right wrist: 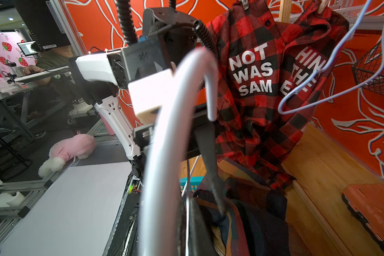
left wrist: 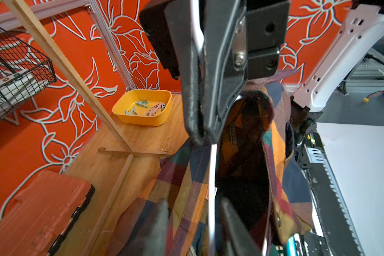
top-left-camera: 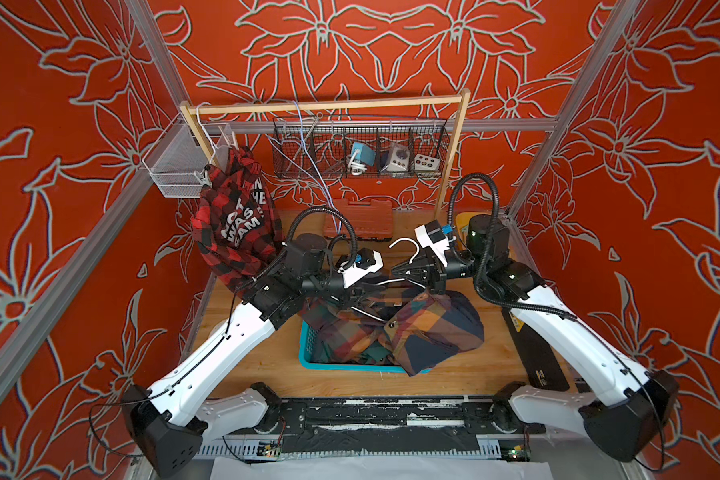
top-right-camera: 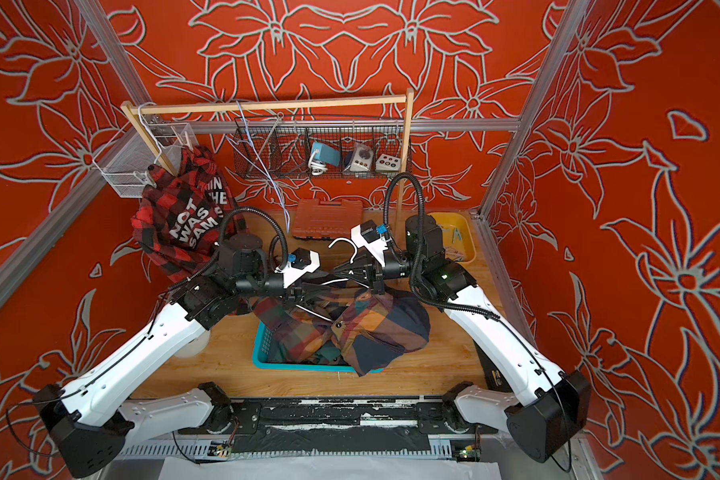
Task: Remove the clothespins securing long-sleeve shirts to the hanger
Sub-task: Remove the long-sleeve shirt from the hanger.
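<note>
A dark plaid long-sleeve shirt (top-left-camera: 429, 328) hangs off a white hanger (top-left-camera: 404, 245) above the teal basket (top-left-camera: 306, 357). My right gripper (top-left-camera: 410, 272) is shut on the hanger near its neck, whose white hook (right wrist: 175, 133) fills the right wrist view. My left gripper (left wrist: 194, 201) is at the shirt's shoulder. Its blurred fingers stand apart, with the hanger wire (left wrist: 212, 177) and plaid cloth between them. Several loose clothespins (left wrist: 142, 104) lie in the yellow tray (left wrist: 142, 120). A red-and-black lettered shirt (top-left-camera: 233, 224) hangs on the rack at the left, with a cream peg (right wrist: 320, 6) at its top.
A wooden rack (top-left-camera: 329, 106) spans the back, with a black wire basket (top-left-camera: 358, 149) behind it and an empty blue wire hanger (top-left-camera: 308, 166) on its bar. An orange tool case (top-left-camera: 358, 220) lies at the back. A white mesh bin (top-left-camera: 175, 166) hangs at the left.
</note>
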{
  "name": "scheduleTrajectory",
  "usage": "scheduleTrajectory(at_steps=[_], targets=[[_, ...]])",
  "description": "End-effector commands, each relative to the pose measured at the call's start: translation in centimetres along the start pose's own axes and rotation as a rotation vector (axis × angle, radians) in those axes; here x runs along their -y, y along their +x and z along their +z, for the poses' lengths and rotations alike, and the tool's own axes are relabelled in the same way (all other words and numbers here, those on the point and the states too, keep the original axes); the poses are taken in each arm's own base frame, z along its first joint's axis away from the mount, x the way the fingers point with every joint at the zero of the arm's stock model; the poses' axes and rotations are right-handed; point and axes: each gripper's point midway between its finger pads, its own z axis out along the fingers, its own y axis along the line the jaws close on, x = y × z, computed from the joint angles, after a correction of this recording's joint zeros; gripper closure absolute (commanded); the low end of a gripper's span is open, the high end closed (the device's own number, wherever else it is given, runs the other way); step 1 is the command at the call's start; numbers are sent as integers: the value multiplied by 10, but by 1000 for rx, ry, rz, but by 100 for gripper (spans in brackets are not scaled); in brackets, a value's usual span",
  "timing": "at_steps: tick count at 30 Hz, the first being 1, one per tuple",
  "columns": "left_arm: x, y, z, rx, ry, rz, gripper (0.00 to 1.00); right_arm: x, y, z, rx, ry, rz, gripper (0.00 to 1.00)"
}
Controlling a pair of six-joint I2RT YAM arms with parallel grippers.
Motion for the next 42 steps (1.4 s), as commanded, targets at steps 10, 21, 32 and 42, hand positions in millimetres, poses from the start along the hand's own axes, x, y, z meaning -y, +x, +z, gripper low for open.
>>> scheduleTrajectory(at_steps=[10, 21, 32, 42], targets=[[-26, 5, -12, -55, -215, 96, 100, 5, 6, -3, -28, 94, 33, 89], [-65, -1, -43, -71, -474, 138, 100, 32, 70, -30, -58, 312, 231, 52], [-91, -43, -102, 95, -631, 142, 100, 77, 119, -96, 11, 625, 529, 47], [-74, -78, -98, 272, -500, 131, 100, 59, 162, -159, -104, 1001, 745, 38]])
